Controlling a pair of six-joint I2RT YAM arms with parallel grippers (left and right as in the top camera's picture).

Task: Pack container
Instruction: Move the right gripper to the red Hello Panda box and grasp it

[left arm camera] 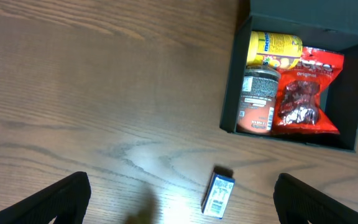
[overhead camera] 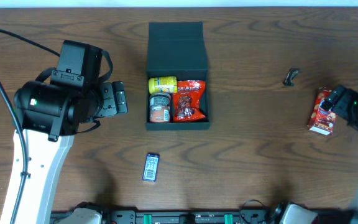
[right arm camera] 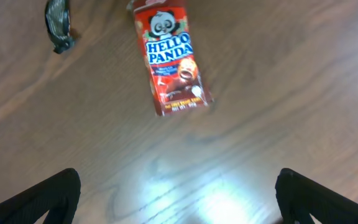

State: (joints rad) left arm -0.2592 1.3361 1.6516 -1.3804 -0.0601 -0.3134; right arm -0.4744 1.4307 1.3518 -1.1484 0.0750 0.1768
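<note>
Starting at the near side of the wooden table (overhead camera: 260, 168), you find a small blue-and-white packet (overhead camera: 151, 167) lying flat by itself, well apart from the rest.

Farther back, at mid-table, sits the container (overhead camera: 178, 126), a dark square box standing open. Inside it:
- Near left: a dark jar with an orange label (overhead camera: 160, 107), lying on its side.
- Right half: a red snack bag (overhead camera: 189, 99), touching the jar.
- Far left: a yellow can (overhead camera: 163, 84), also on its side and touching the jar.

Your left gripper (overhead camera: 118, 98) hovers to the left of the container. It is released, with its fingers spread wide and nothing between them.

At the right edge, a red Hello Panda box (overhead camera: 323, 112) lies flat on the wood. Your right gripper (overhead camera: 337, 102) is just beside it, released and empty. In the right wrist view the box (right arm camera: 169, 59) lies beyond the spread fingers, not between them.

Farther still, a small dark crumpled object (overhead camera: 291, 76) rests between the container and the right arm; you cannot tell what it is.

Farthest back, the container's flat lid (overhead camera: 176, 43) is hinged open along the far side.
</note>
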